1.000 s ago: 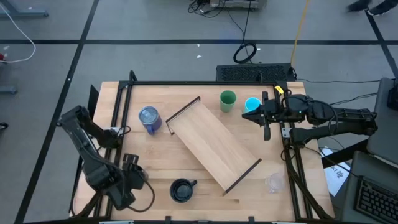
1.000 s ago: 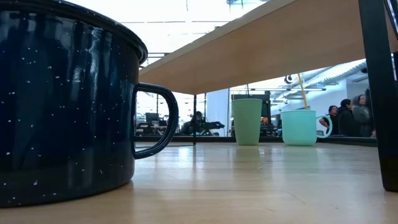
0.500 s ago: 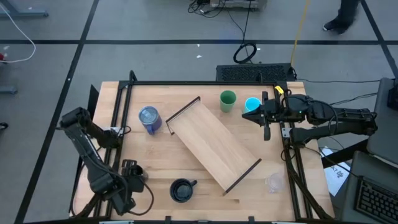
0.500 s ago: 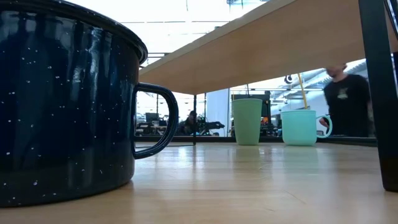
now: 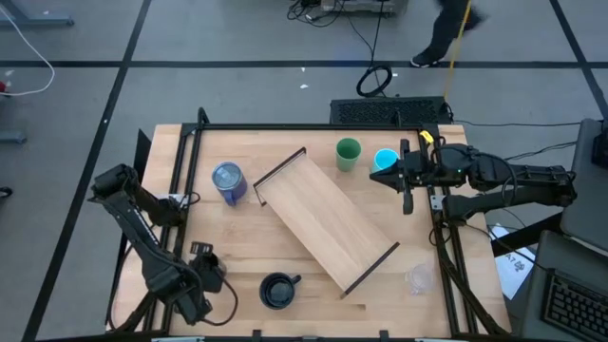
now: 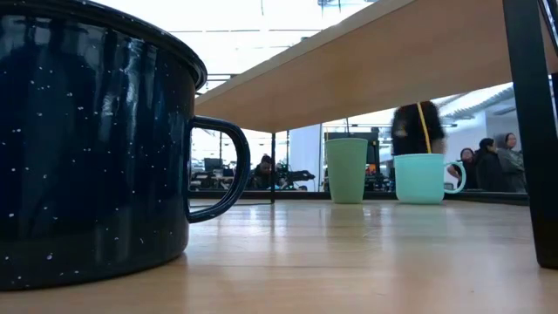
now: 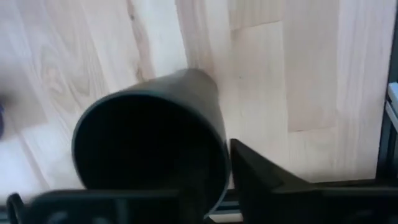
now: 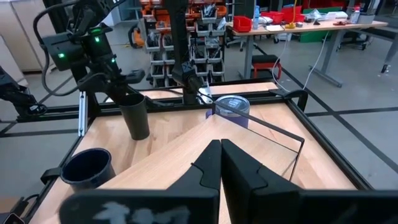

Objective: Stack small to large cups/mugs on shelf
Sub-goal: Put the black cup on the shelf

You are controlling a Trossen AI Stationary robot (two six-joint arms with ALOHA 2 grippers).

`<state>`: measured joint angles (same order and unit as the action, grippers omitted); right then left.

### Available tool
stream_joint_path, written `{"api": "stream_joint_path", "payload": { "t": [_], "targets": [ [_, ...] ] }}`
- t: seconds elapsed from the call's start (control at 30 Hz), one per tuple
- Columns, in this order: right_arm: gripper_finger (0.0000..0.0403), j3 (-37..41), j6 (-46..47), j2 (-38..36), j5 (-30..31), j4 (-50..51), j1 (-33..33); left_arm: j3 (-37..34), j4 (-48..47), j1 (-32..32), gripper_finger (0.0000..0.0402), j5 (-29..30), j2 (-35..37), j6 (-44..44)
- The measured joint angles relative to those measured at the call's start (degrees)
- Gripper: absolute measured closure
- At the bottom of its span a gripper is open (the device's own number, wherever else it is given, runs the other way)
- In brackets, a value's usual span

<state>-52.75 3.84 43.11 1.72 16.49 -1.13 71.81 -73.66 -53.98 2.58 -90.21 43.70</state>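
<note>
Your left tool (image 8: 118, 84) pinches black cup (image 7: 152, 140) at rim; right wrist view shows it upright at desk's (image 5: 237, 247) near-left corner, high view hides cup under arm. Left wrist view: matte dark round cup, tilted toward camera. Right tool (image 5: 407, 201) pressed together, held high above the desk. Low view alone shows navy mug's (image 6: 91, 148) white speckles. Light-wood shelf (image 5: 328, 220) lies diagonal mid-desk, well apart from left tool.
</note>
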Motion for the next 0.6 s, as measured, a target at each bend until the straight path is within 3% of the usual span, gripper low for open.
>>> {"api": "stream_joint_path", "payload": {
  "t": [0.07, 0.27, 0.6],
  "targets": [
    [0.0403, 0.02, 0.00, 0.00, 0.00, -0.13, 0.00, 0.00, 0.22, 0.06, 0.0389, -0.11, 0.02, -1.24],
    [0.0403, 0.02, 1.36, 0.00, 0.00, -1.82, 0.00, 2.13, -2.37, 2.15, 0.0396, 0.65, 2.39, -5.96],
    [0.0403, 0.02, 2.82, 0.09, 0.00, -1.68, 0.00, 15.59, -9.88, 4.61, 0.0399, 12.02, 8.80, -22.07]
  ]
}}
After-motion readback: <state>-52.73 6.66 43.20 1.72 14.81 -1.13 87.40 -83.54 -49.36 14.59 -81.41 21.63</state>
